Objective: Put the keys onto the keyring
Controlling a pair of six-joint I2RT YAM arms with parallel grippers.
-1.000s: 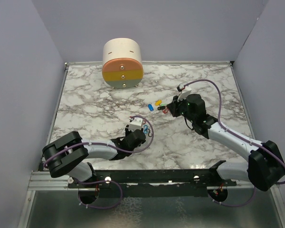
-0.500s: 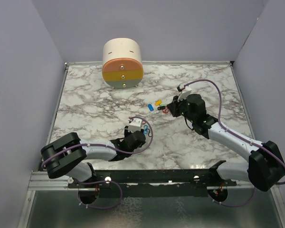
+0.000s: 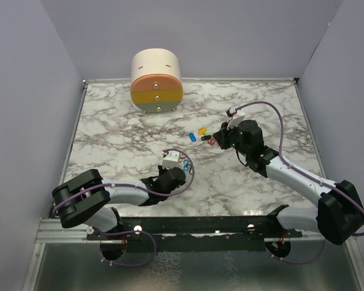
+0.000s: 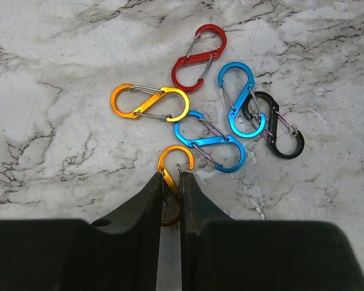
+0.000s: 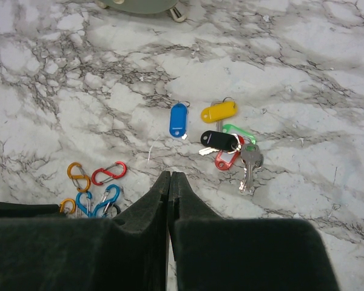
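Observation:
In the right wrist view, the keys lie on the marble just ahead of my right gripper (image 5: 170, 176), which is shut on nothing. A blue key (image 5: 178, 120) and a yellow key (image 5: 219, 111) lie apart. Black (image 5: 219, 140), green (image 5: 239, 131) and red (image 5: 226, 160) ones are bunched with a silver key (image 5: 249, 162). My left gripper (image 4: 171, 177) has both fingers pressed against the lower loop of an orange S-shaped keyring clip (image 4: 167, 153) lying on the table. From above, the left gripper (image 3: 183, 167) sits near table centre and the right gripper (image 3: 215, 138) beside the keys (image 3: 197, 133).
Several more S-clips lie just beyond the held one: orange (image 4: 150, 102), red (image 4: 199, 56), two blue (image 4: 209, 140) (image 4: 238, 100) and black (image 4: 279, 127). A round drawer unit (image 3: 156, 82) stands at the back left. Grey walls enclose the table.
The left gripper's jaws have narrowed onto the orange clip after standing wider. The left wrist shifted slightly. The right arm and the keys have not moved.

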